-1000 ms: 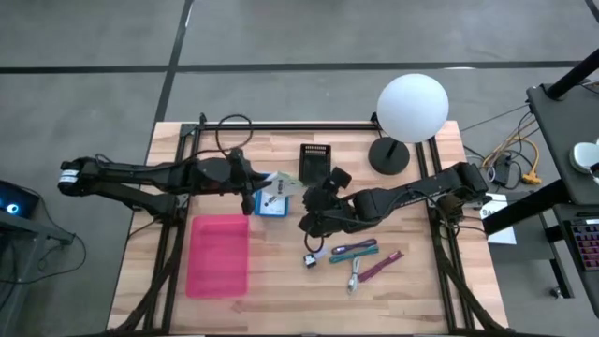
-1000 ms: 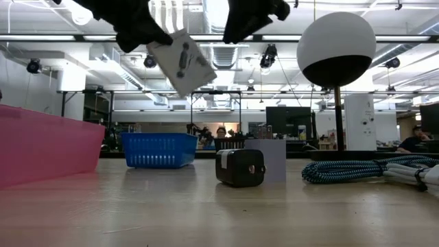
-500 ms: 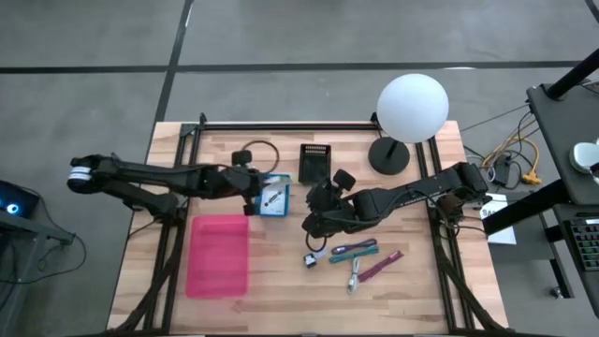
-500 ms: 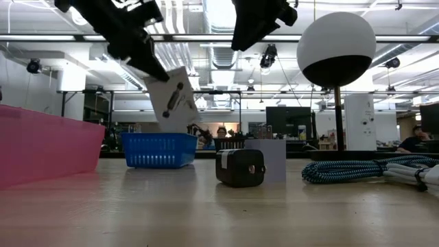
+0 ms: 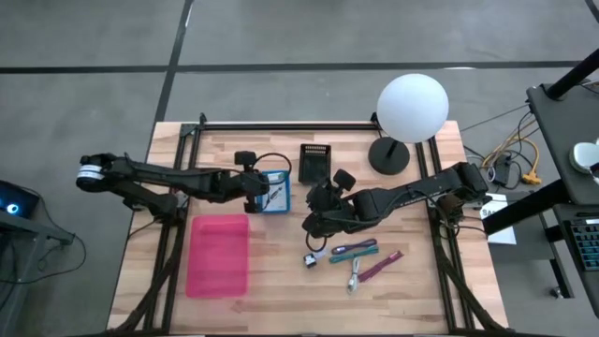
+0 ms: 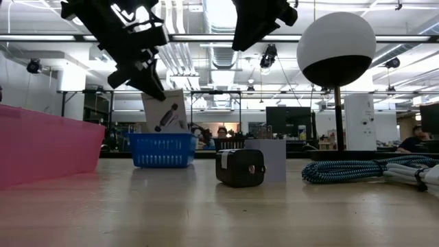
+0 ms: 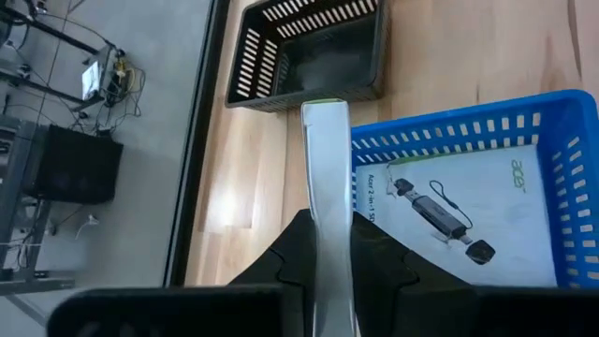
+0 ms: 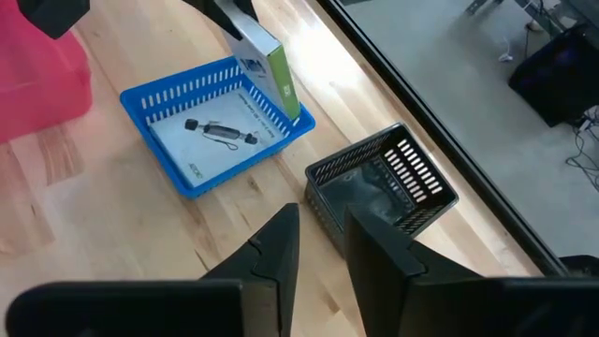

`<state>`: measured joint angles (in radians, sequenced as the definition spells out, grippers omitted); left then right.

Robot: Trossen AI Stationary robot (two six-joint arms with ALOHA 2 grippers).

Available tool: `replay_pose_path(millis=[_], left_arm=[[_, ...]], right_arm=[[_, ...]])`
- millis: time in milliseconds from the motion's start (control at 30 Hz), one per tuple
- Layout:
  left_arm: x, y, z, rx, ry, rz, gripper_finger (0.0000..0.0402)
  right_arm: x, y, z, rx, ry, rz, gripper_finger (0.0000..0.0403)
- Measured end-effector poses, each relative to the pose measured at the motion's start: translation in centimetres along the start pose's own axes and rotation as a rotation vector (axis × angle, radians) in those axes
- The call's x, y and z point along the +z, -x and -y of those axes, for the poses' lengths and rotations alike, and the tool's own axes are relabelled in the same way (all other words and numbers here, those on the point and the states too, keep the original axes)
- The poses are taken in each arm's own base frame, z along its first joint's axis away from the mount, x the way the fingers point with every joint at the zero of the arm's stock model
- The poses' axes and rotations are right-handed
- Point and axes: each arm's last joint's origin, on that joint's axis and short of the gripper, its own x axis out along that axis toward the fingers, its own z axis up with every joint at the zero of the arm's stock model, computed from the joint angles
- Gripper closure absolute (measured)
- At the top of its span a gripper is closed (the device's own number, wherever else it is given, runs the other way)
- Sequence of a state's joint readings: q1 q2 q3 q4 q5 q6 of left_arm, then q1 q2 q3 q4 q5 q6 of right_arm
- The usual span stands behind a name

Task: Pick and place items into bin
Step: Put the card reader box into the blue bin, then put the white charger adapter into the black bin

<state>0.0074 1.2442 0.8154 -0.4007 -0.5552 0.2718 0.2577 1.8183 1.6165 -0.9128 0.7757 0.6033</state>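
My left gripper (image 5: 256, 186) is shut on a flat white packet with dark print (image 6: 164, 110) and a green edge (image 8: 278, 73). It hangs over the blue basket (image 5: 275, 193), where another printed packet (image 7: 440, 206) lies flat. In the low view the held packet's lower end dips behind the basket's rim (image 6: 163, 137). My right gripper (image 5: 323, 212) hovers open and empty to the right of the basket. Teal and magenta strips (image 5: 360, 251) and tiny pieces (image 5: 314, 258) lie on the wood on its near side. My left gripper pinches the white packet between its two fingers (image 6: 145, 72), at the upper end (image 6: 156, 95). The fingers come slanting down from the table's left. The packet stands nearly upright below them, edge-on in the wrist view (image 7: 326, 168). I cannot tell whether its lower end touches the basket.
A pink bin (image 5: 218, 255) sits near the table's front left. A black slatted basket (image 5: 315, 161) stands beyond the blue one. The white ball lamp (image 5: 412, 108) is at the far right. A dark cube (image 6: 240, 167) and a braided cable (image 6: 357, 168) rest on the table.
My left gripper has moved down and a little toward the table's right. The packet has swung from a tilt to nearly upright, and its lower end has come down to the blue basket's rim.
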Motion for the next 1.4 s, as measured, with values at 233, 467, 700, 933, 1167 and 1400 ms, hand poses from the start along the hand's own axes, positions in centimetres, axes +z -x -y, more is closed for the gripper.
replay_pose_path(millis=[233,467,700,933,1167,1400], left_arm=[[0.0,-0.1,0.1,-0.001,-0.005,-0.002,0.0361],[0.0,-0.8,0.5,-0.007,-0.006,-0.011,0.0356],[-0.1,-2.3,1.6,-0.022,-0.038,-0.062,0.0351],[0.0,-3.1,2.0,-0.035,-0.041,-0.068,0.0287],[0.3,-2.7,2.1,-0.144,-0.025,-0.018,0.0213],[0.4,-2.3,2.3,-0.269,-0.017,0.019,0.0180]], right_arm=[[0.0,0.0,0.0,0.000,0.000,0.000,0.0327],[0.0,0.0,0.0,-0.002,0.000,0.001,0.0330],[0.0,0.0,0.0,-0.003,-0.009,0.001,0.0333],[0.0,0.0,0.0,-0.004,-0.023,0.001,0.0324],[0.0,0.0,0.0,-0.005,-0.023,0.000,0.0329],[0.0,0.0,0.0,-0.005,-0.023,-0.001,0.0334]])
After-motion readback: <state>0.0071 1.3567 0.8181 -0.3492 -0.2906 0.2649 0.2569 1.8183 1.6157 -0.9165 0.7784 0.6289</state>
